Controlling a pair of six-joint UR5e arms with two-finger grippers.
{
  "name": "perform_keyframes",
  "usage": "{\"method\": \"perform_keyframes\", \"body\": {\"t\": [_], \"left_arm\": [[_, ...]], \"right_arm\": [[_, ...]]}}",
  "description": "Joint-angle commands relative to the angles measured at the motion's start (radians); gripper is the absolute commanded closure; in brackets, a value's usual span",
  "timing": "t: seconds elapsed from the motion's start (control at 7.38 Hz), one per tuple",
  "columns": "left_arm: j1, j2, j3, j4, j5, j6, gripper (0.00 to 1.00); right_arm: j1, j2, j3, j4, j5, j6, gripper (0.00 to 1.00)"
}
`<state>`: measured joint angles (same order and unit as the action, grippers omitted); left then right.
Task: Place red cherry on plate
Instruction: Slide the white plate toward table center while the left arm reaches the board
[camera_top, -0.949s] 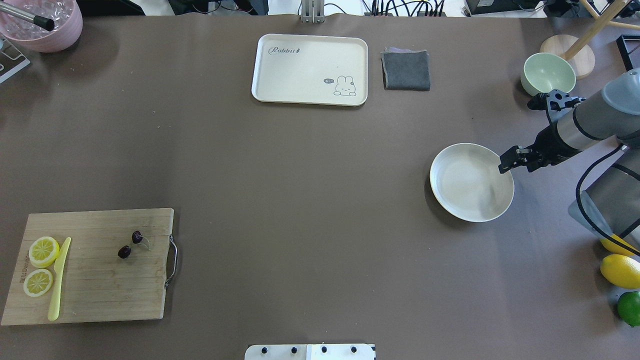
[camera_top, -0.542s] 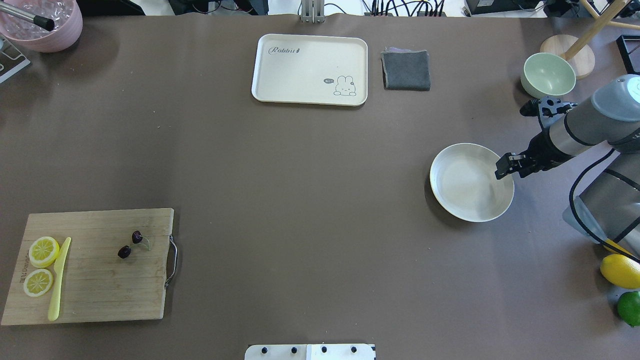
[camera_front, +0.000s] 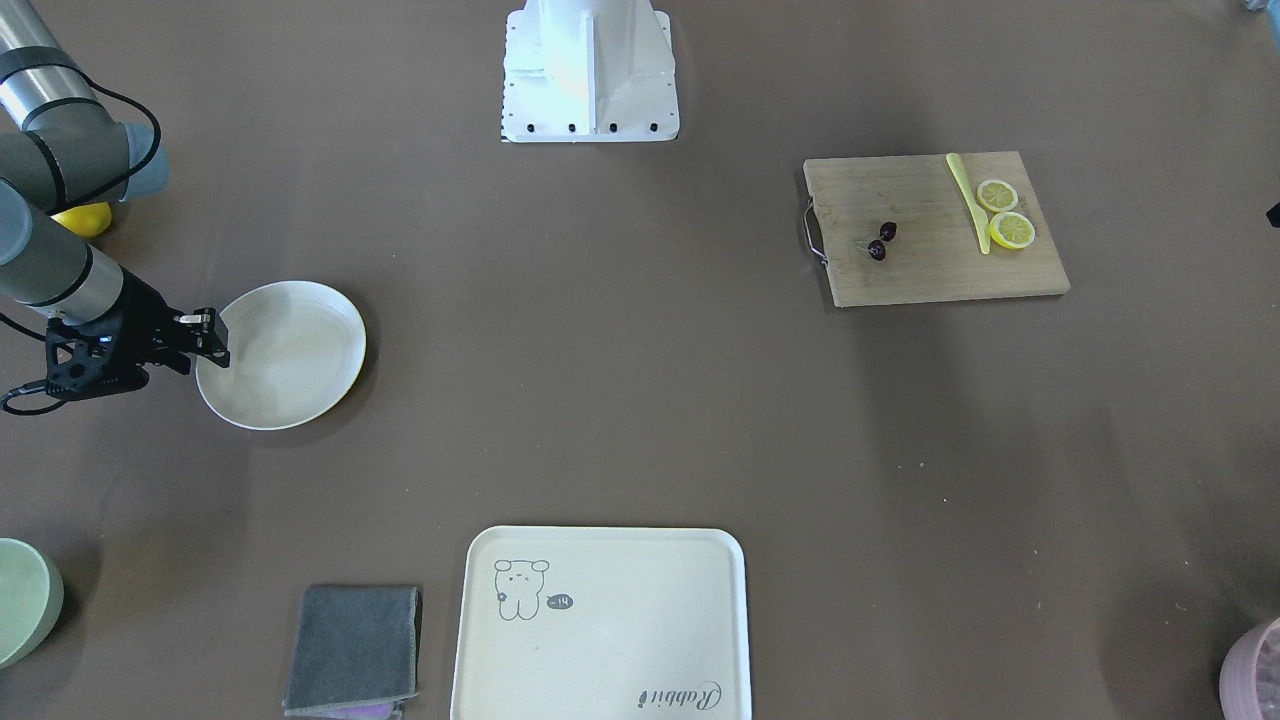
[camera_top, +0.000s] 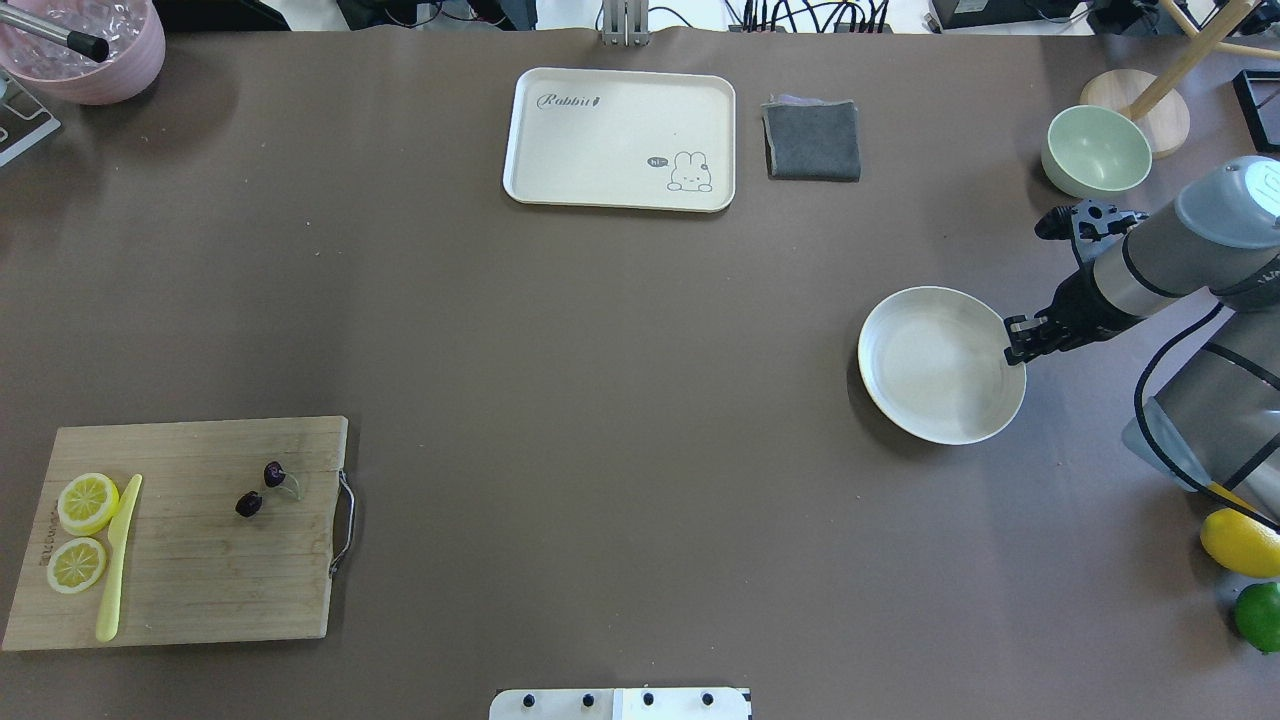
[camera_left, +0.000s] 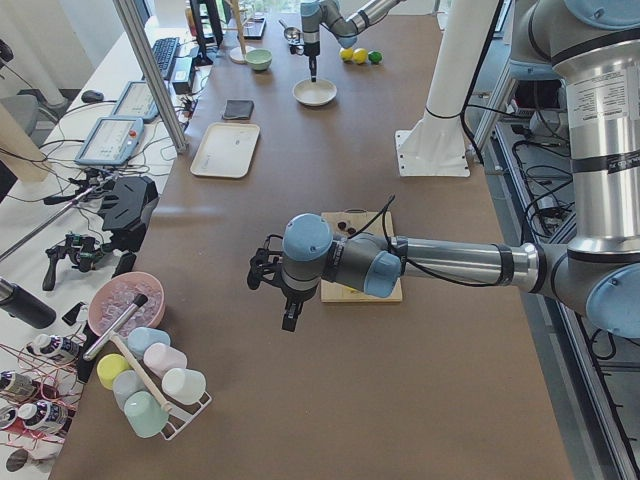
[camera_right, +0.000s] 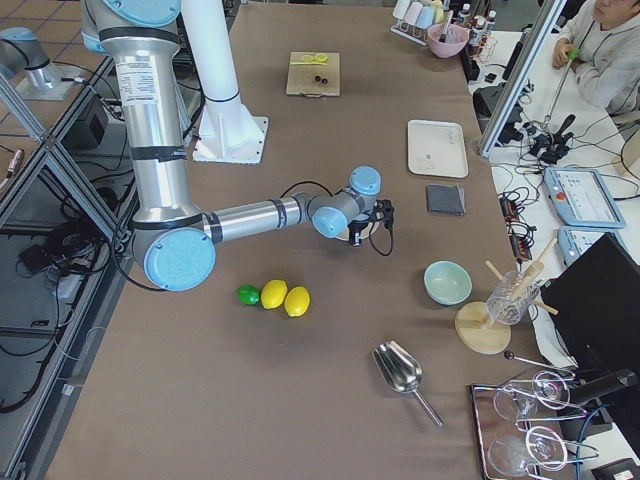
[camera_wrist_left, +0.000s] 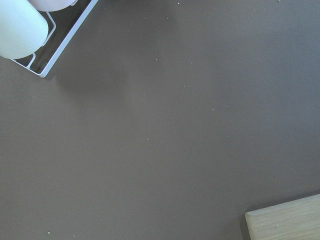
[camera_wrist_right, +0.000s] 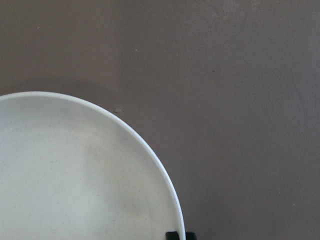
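The red cherry, a pair of tiny dark fruits on green stems, lies on the wooden cutting board at the near left, also seen in the front view. The plate, round and cream-white, sits far across the table at the right. My right gripper straddles the plate's right rim; in the right wrist view both dark fingertips hug that rim, and it is still closing on it. My left gripper shows only in the exterior left view, hovering beside the board, so I cannot tell its state.
On the board lie two lemon slices and a yellow knife. A cream tray and grey cloth sit at the far edge. There is a green bowl at the far right and a lemon and lime at the near right.
My right gripper has shifted along the plate's right edge and settled onto the rim. The plate has nudged slightly left. The cherry and board have not moved.
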<state>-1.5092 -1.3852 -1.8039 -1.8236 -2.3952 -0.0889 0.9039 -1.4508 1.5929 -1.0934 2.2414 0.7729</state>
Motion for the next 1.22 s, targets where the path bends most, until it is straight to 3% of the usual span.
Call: {"method": "perform_keyframes", "body": {"t": [0.0, 0.27, 0.54, 0.68, 0.81, 0.95, 1.08], "left_arm": [[0.006, -0.003, -0.006, 0.003, -0.001, -0.100, 0.03], [0.149, -0.002, -0.134, 0.004, 0.011, -0.428, 0.03], [0.339, 0.026, -0.256, 0.001, 0.133, -0.596, 0.03], [0.409, 0.028, -0.256, -0.096, 0.155, -0.623, 0.02], [0.514, 0.028, -0.247, -0.170, 0.171, -0.676, 0.02], [0.618, 0.017, -0.252, -0.201, 0.277, -0.766, 0.02], [0.698, -0.003, -0.250, -0.227, 0.312, -0.849, 0.02]], "right_arm": [[0.000, 0.007, 0.018, 0.000, 0.012, 0.009, 1.00], [-0.016, 0.154, 0.038, -0.008, 0.049, 0.235, 1.00], [-0.087, 0.248, 0.041, -0.007, 0.041, 0.389, 1.00], [-0.132, 0.283, 0.053, -0.003, 0.034, 0.472, 1.00], [-0.202, 0.321, 0.058, -0.005, -0.030, 0.553, 1.00], [-0.250, 0.339, 0.059, -0.006, -0.073, 0.598, 1.00], [-0.272, 0.339, 0.064, -0.007, -0.094, 0.617, 1.00]]}}
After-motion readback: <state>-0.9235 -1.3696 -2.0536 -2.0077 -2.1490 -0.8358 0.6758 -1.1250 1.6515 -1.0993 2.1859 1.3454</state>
